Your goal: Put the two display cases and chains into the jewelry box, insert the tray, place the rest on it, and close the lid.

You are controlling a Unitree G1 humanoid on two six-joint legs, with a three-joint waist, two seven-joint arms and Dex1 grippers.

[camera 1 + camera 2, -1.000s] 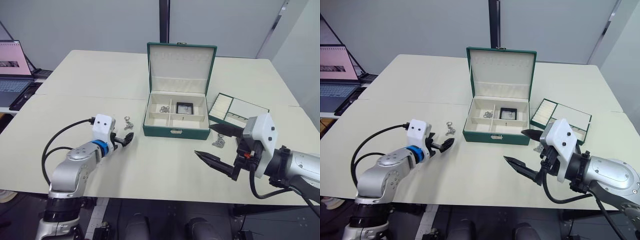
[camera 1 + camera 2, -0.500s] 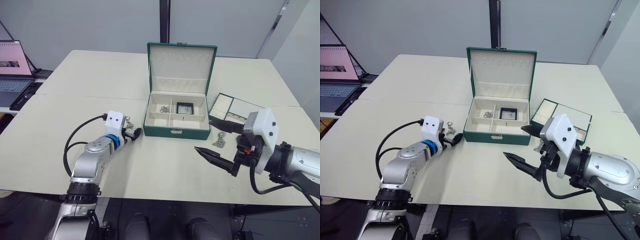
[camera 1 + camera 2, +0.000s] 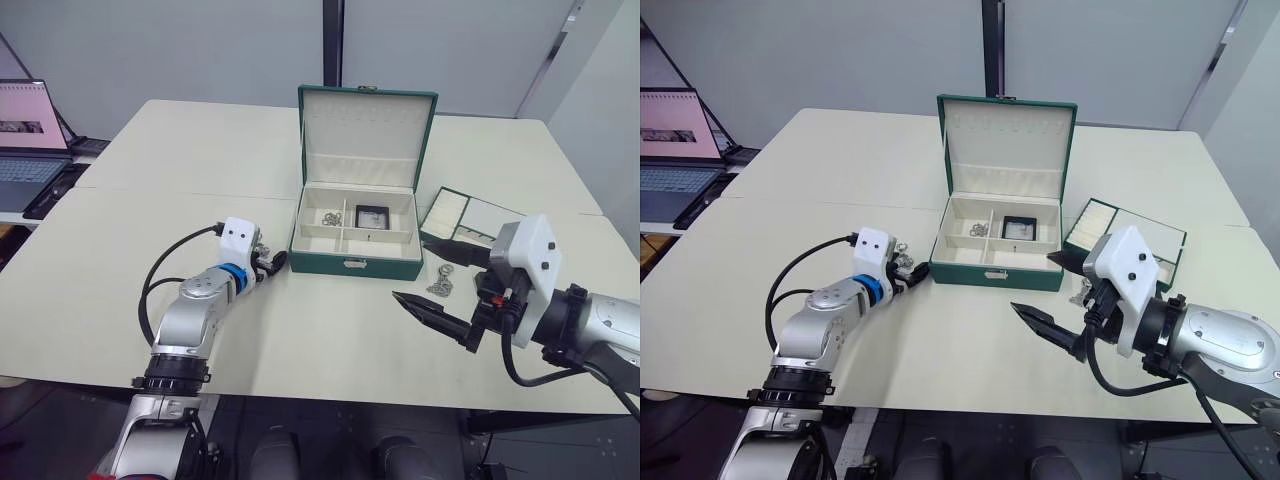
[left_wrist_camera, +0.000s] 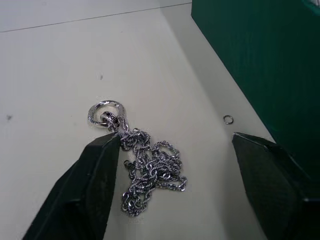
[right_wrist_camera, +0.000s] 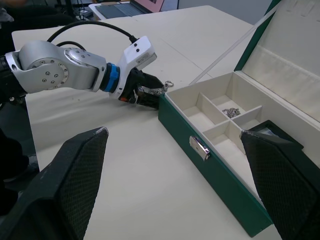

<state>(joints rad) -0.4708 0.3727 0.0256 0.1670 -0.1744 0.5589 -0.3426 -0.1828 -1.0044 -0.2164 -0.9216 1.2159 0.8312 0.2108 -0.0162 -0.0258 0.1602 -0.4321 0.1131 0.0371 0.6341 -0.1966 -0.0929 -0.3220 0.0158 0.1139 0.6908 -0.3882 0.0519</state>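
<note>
The small silvery link chain [image 4: 147,172], a loose bunch with a ring at one end, lies on the pale cream table [image 3: 150,300] just beside the left wall of the dark green rectangular jewelry box [image 3: 354,225]. A tiny loose metal ring [image 4: 228,119] rests between the chain and that wall. The left gripper [image 4: 175,185] is low over the bunch with its two black fingers spread, one touching the chain's near side and the other close against the green wall; nothing is held.

Inside the box, one chain [image 3: 330,218] already sits in the rear left compartment, and one black-framed square display case [image 3: 370,216] lies in the rear right compartment. The hinged lid [image 3: 366,130] stands upright, cream lining facing forward. I can make out only that one display case (a second I cannot locate).

The shallow green-rimmed tray [image 3: 475,222] rests toward the table's right edge, apart from the box. Another silvery chain [image 3: 440,281] lies in front of it, just beside the right gripper [image 3: 440,285], whose fingers are wide apart and empty.

Judgement: the step in hand is picking up the left-hand chain. The next move calls for bringing the fingers together on the bunch without pinching the box wall, then lifting clear over the rim to a compartment. The chain may slip or trail.
</note>
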